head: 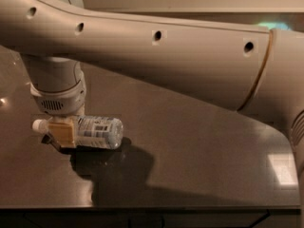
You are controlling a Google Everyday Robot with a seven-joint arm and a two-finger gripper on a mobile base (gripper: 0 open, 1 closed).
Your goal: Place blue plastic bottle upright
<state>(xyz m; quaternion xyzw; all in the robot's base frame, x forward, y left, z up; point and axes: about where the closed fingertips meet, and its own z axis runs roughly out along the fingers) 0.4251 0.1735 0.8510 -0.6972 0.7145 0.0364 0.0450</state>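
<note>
We saw the tan-fingered gripper (60, 136) at lower left clenched around the small clear bluish plastic bottle (100, 132). It lay horizontal, white cap (39, 125) pointing left.

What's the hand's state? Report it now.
Hand: closed on the blue plastic bottle near its cap, bottle horizontal, low at the view's left.

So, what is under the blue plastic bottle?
Under the blue plastic bottle, held sideways by the gripper, lie dark table and its shadow. The finger covers the spot below the neck.

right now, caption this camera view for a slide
Gripper grips the blue plastic bottle near its white cap, bottle horizontal, dark table beneath.
</note>
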